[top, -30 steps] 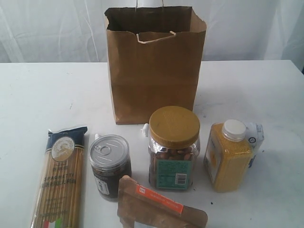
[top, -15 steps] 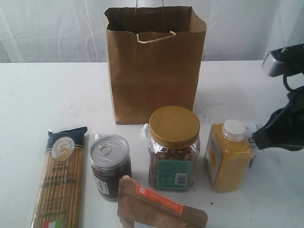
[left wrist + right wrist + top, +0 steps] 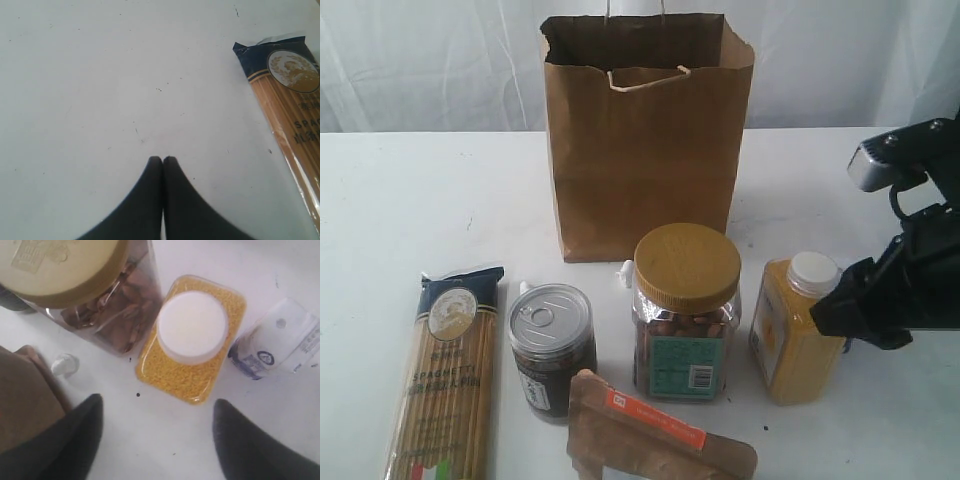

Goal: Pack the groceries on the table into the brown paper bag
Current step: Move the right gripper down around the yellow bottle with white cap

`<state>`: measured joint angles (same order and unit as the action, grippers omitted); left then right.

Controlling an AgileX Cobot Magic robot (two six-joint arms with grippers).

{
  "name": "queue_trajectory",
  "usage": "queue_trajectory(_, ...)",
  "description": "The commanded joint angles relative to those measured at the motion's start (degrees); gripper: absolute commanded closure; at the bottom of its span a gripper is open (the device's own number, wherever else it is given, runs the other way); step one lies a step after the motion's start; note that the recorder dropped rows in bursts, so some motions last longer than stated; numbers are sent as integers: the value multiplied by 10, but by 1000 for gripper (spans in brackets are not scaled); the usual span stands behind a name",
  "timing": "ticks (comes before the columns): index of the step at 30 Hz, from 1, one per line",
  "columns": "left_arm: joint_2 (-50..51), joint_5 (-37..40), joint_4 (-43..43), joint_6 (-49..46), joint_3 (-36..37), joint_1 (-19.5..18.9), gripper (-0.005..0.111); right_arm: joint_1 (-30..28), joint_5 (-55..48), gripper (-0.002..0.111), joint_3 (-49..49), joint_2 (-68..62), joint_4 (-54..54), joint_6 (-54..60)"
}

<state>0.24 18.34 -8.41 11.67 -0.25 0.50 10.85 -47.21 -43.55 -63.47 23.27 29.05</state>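
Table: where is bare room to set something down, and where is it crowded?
Bare table left of the brown paper bag, beyond the spaghetti packet, and right of the bag. Crowded: the front row from spaghetti packet to yellow bottle.

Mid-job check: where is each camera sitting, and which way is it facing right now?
Exterior: at the table's near edge, slightly above, facing across it to the brown paper bag; right arm shows at right.
Left wrist: looks down on bare table, spaghetti packet at one edge; shut left gripper shows.
Right wrist: looks straight down on the white-capped yellow bottle; open right gripper shows.
Shared: exterior and right wrist both show that bottle; exterior and left wrist, the packet.
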Motion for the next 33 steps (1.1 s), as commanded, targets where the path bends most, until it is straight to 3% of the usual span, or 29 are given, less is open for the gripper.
queue_trajectory(1, -2, 13, 0, 1, 2, 2, 107, 1, 65, 30, 15, -1, 5, 6)
queue_trajectory(9, -2, 13, 0, 1, 2, 2, 107, 1, 179, 30, 57, -1, 105, 9)
queue_trajectory(17, -2, 13, 0, 1, 2, 2, 107, 5, 310, 30, 129, 0, 137, 74)
queue_trajectory(22, -2, 13, 0, 1, 2, 2, 107, 50, 317, 30, 133, -1, 143, 75)
queue_trajectory(33, -2, 13, 0, 1, 2, 2, 107, 127, 458, 31, 214, -1, 171, 78)
